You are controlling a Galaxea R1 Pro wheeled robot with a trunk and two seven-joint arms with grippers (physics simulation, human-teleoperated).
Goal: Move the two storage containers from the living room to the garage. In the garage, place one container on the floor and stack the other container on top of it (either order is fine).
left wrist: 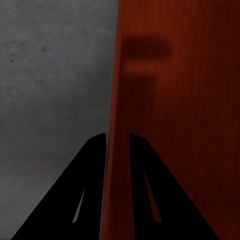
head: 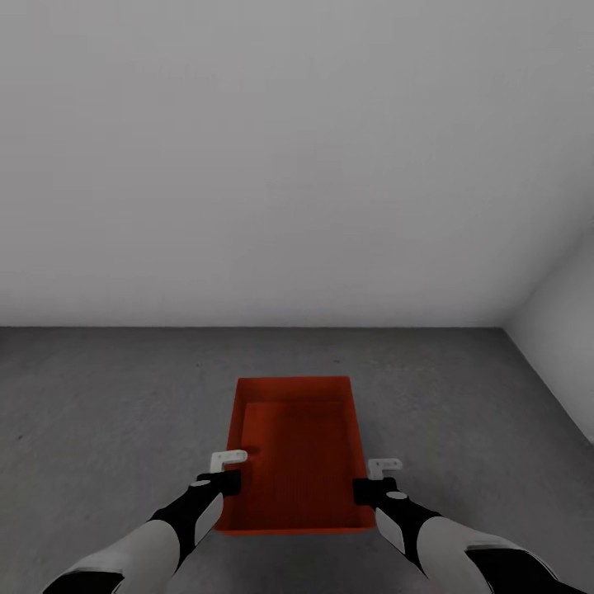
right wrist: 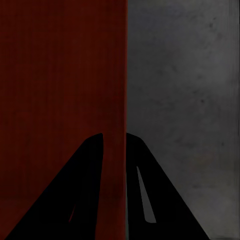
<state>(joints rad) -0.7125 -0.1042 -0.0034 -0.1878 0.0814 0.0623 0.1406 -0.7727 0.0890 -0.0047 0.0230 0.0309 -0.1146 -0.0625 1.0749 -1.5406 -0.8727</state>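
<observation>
Fingers [left wrist: 95,165] of both grippers, left [head: 228,469] and right [head: 375,477], clamp the bin's [head: 299,445] long rims above open grey floor [head: 107,396] near the wall [head: 297,165].

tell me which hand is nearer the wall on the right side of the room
Right. The right hand grips the container's rim on the side facing that wall; the left hand grips the opposite rim.

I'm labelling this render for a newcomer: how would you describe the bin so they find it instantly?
Start at the grey wall and drop to the dark concrete floor. The storage container sits between the left pincer and right pincer: an open orange-red box, the one colourful thing.
</observation>
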